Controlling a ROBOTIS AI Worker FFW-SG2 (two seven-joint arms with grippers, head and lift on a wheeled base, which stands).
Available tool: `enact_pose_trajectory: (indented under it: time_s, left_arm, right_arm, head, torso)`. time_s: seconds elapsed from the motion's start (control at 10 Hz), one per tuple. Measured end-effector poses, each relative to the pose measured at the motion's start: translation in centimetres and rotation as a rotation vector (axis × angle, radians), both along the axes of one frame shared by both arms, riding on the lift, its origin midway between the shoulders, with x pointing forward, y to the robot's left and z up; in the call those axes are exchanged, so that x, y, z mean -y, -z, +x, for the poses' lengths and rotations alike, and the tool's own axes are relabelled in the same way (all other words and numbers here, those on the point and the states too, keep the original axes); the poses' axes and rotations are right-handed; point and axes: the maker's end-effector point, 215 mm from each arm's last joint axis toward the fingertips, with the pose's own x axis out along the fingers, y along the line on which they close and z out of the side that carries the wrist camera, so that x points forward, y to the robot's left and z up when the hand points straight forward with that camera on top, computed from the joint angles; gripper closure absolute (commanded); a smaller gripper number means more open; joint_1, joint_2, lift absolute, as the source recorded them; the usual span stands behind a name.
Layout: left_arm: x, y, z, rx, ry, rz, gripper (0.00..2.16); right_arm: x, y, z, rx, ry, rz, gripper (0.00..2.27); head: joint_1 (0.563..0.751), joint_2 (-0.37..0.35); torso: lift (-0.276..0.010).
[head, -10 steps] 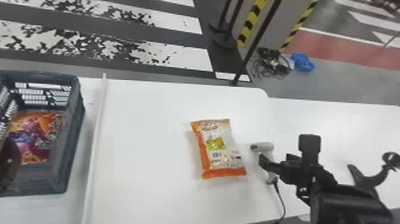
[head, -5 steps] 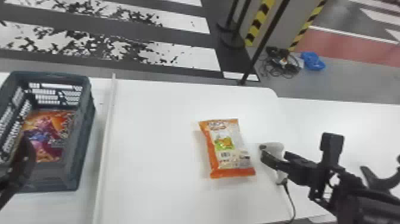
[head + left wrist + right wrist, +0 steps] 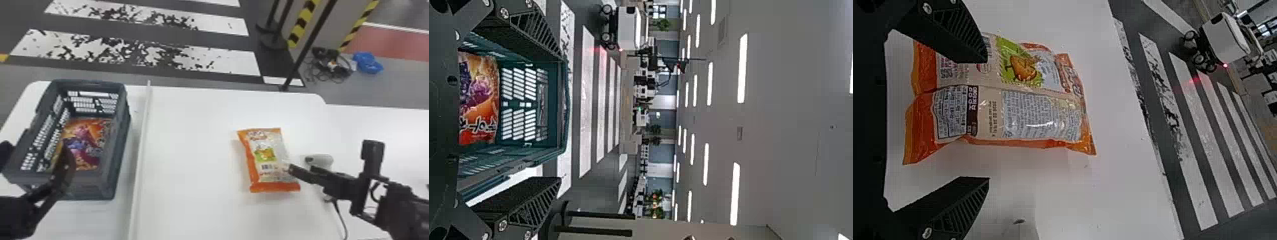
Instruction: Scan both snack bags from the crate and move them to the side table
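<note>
Crate (image 3: 120, 140) partly behind left pincer (image 3: 35, 153)

The left arm (image 3: 14, 215), at the crate's (image 3: 118, 150) near end, is black; its wedge-shaped fingers (image 3: 536, 30) have slanted ribs and silvery screws (image 3: 504, 13). The right arm (image 3: 395, 204), well right of the crate, is black, with a stubby upright block (image 3: 372, 150).

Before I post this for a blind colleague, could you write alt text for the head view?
An orange-and-white snack bag lies on a white table, the robot's right gripper at its right side near a light-coloured scanner. At left, the left gripper is by a gray crate holding a colorful bag.
</note>
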Motion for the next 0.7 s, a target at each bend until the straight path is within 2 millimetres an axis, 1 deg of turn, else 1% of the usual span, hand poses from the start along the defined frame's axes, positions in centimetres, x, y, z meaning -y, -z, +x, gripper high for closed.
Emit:
enact_pose_trajectory:
  time_s: [0.1, 0.3, 0.6, 0.7]
  left_arm:
    - [0.0, 0.0, 0.0, 0.0, 0.0, 0.0, 0.15]
    - [0.0, 0.0, 0.0, -0.001, 0.0, 0.001, 0.15]
    - [-0.1, 0.0, 0.0, 0.0, -0.001, 0.001, 0.15]
    - [-0.2, 0.0, 0.0, 0.001, -0.002, 0.002, 0.15]
  right_arm:
    - [-0.8, 0.4, 0.2, -0.017, -0.027, 0.039, 0.09]
    - [-1.6, 1.0, 0.6, -0.048, -0.065, 0.077, 0.09]
    - [-2.5, 2.2, 1.2, -0.085, -0.123, 0.043, 0.11]
    - [-2.9, 2.8, 1.2, -0.1, -0.139, 0.026, 0.16]
  head:
    - [0.695, -0.151]
    - [0.695, -0.135]
    - [0.695, -0.12]
    - [0.695, -0.113]
  torso:
    - [-0.075]
    - [-0.075]
    - [-0.075]
    - [-0.075]
